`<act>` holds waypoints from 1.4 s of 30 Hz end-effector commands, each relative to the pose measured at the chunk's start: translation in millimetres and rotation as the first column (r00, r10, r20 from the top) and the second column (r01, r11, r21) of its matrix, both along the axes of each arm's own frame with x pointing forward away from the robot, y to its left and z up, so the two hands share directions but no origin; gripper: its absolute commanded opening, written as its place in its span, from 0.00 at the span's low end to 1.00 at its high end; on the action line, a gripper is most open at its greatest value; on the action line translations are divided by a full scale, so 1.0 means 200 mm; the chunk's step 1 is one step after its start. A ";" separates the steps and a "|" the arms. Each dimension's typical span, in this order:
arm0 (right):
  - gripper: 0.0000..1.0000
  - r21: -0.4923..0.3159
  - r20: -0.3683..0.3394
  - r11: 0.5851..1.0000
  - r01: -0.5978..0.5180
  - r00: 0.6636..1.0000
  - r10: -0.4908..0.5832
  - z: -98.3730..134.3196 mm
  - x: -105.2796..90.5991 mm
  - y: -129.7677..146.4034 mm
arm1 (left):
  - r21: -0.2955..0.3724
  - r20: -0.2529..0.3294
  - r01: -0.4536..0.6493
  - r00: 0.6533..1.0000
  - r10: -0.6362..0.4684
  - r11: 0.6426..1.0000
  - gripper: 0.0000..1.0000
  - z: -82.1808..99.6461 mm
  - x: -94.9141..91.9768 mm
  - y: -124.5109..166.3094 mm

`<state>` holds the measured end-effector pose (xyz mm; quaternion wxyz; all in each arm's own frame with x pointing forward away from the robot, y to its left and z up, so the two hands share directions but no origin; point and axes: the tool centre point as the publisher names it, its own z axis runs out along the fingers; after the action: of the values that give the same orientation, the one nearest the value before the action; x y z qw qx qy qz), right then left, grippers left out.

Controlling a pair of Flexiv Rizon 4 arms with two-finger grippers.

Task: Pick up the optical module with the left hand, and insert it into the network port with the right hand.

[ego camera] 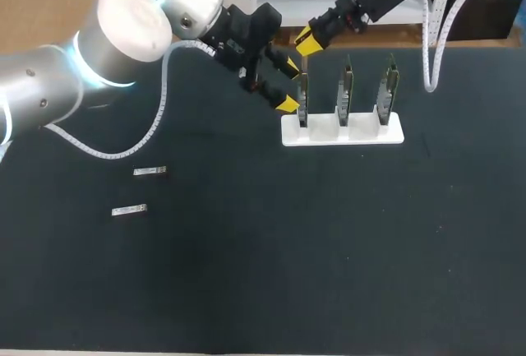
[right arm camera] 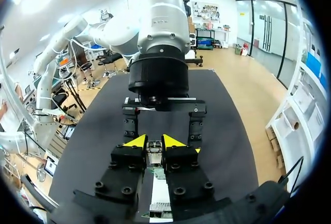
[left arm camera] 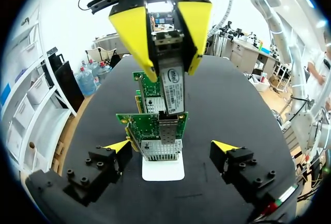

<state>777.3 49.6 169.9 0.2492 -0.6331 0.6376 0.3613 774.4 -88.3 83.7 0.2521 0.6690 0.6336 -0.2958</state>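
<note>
A silver optical module (left arm camera: 171, 87) hangs upright with my right gripper (left arm camera: 161, 38) shut on it. Its lower end is at the mouth of the port cage of the nearest network card (left arm camera: 147, 127). In the head view that card (ego camera: 302, 99) is the leftmost of three standing in a white holder (ego camera: 343, 132). My right gripper (ego camera: 306, 46) is just above it. My left gripper (ego camera: 289, 85) stands open at the card's left side, one yellow tip on each side and holding nothing. From the right wrist, my right gripper (right arm camera: 154, 141) clamps the module (right arm camera: 154, 150), with the left arm's wrist (right arm camera: 158, 74) straight ahead.
Two more silver modules (ego camera: 149, 172) (ego camera: 129, 210) lie flat on the black mat at the left. The other two upright cards (ego camera: 346, 86) (ego camera: 388, 85) stand to the right in the same holder. A white cable (ego camera: 429, 43) hangs from my right arm.
</note>
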 end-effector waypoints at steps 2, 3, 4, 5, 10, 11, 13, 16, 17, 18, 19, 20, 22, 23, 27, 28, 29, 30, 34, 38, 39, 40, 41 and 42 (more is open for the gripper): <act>0.00 -0.010 0.014 1.000 0.017 1.000 -0.016 0.00 -0.02 0.01 | 0.003 -0.001 0.000 1.000 0.000 1.000 1.00 0.00 0.00 0.00; 0.00 -0.012 0.017 1.000 0.019 1.000 -0.019 0.00 -0.02 0.01 | 0.003 -0.001 0.000 1.000 0.000 1.000 1.00 0.00 0.00 0.00; 0.00 -0.013 0.017 1.000 0.020 1.000 -0.019 0.00 -0.02 0.01 | 0.003 -0.001 0.000 1.000 0.000 1.000 1.00 0.00 0.00 0.00; 0.00 -0.013 0.017 1.000 0.023 1.000 -0.023 0.00 -0.03 0.01 | 0.003 -0.001 0.000 1.000 0.000 1.000 1.00 0.00 0.00 0.00; 0.00 -0.020 0.027 0.999 0.030 0.999 -0.030 -0.01 -0.03 0.01 | 0.003 -0.001 0.000 1.000 0.000 1.000 1.00 0.00 0.00 0.00; 0.00 -0.021 0.028 0.999 0.031 0.999 -0.030 -0.01 -0.03 0.01 | 0.003 -0.001 0.000 1.000 0.000 1.000 1.00 0.00 0.00 0.00; 0.00 -0.028 0.034 0.999 0.033 0.999 -0.032 -0.01 -0.03 0.01 | 0.003 -0.001 0.000 1.000 0.000 1.000 1.00 0.00 0.00 0.00; 0.00 -0.031 0.038 0.999 0.034 0.999 -0.033 -0.01 -0.03 0.01 | 0.003 -0.001 0.000 1.000 0.000 1.000 1.00 0.00 0.00 0.00; 0.00 -0.031 0.040 0.999 0.034 0.999 -0.033 -0.01 -0.03 0.01 | 0.003 -0.001 0.000 1.000 0.000 1.000 1.00 0.00 0.00 0.00; 0.00 -0.030 0.042 0.999 0.033 0.999 -0.032 -0.01 -0.03 0.00 | 0.003 -0.001 0.000 1.000 0.000 1.000 1.00 0.00 0.00 0.00; 0.00 -0.030 0.045 0.999 0.033 0.998 -0.031 -0.01 -0.03 0.00 | 0.003 -0.001 0.000 1.000 0.000 1.000 1.00 0.00 0.00 0.00; 0.00 -0.028 0.046 0.999 0.032 0.998 -0.031 -0.01 -0.03 0.00 | 0.003 -0.001 0.000 1.000 0.000 1.000 1.00 0.00 0.00 0.00; 0.00 -0.025 0.050 0.999 0.030 0.998 -0.028 0.00 -0.02 0.00 | 0.003 -0.001 0.000 1.000 0.000 1.000 1.00 0.00 0.00 0.00; 0.00 -0.025 0.051 0.999 0.029 0.998 -0.028 0.00 -0.02 0.00 | 0.003 -0.001 0.000 1.000 0.000 1.000 1.00 0.00 0.00 0.00; 0.00 -0.021 0.055 0.999 0.024 0.998 -0.023 0.00 -0.02 0.00 | 0.003 -0.001 0.000 1.000 0.000 1.000 1.00 0.00 0.00 0.00; 0.00 -0.022 0.057 1.000 0.022 0.998 -0.021 0.00 -0.02 0.00 | 0.003 -0.001 0.000 1.000 0.000 1.000 1.00 0.00 0.00 0.00; 0.00 -0.023 0.059 1.000 0.020 0.998 -0.019 0.00 -0.01 0.00 | 0.003 -0.001 0.000 1.000 0.000 1.000 1.00 0.00 0.00 0.00; 0.00 -0.025 0.060 1.000 0.018 0.998 -0.016 0.01 -0.01 0.00 | 0.003 -0.001 0.000 1.000 0.000 1.000 1.00 0.00 0.00 0.00; 0.00 -0.026 0.059 1.000 0.012 0.998 -0.010 0.00 -0.01 0.00 | 0.003 -0.001 0.000 1.000 0.000 1.000 1.00 0.00 0.00 0.00; 0.00 -0.025 0.061 1.000 0.007 0.998 -0.006 0.00 -0.01 0.01 | 0.003 -0.001 0.000 1.000 0.000 1.000 1.00 0.00 0.00 0.00; 0.00 -0.024 0.061 1.000 0.006 0.998 -0.005 0.00 -0.01 0.01 | 0.003 -0.001 0.000 1.000 0.000 1.000 1.00 0.00 0.00 0.00; 0.00 -0.024 0.061 1.000 0.006 0.998 -0.004 0.00 -0.02 0.01 | 0.003 -0.001 0.000 1.000 0.000 1.000 1.00 0.00 0.00 0.00; 0.00 -0.025 0.061 1.000 0.006 0.998 -0.004 0.00 -0.02 0.01 | 0.003 -0.001 0.000 1.000 0.000 1.000 1.00 0.00 0.00 0.00; 0.00 -0.027 0.061 1.000 0.006 0.998 -0.004 0.00 -0.02 0.01 | 0.003 -0.001 0.000 1.000 0.000 1.000 1.00 0.00 0.00 0.00</act>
<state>773.9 51.0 169.4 0.2608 -0.6453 0.6359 0.3335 774.4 -88.3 83.6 0.2521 0.6690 0.6336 -0.2958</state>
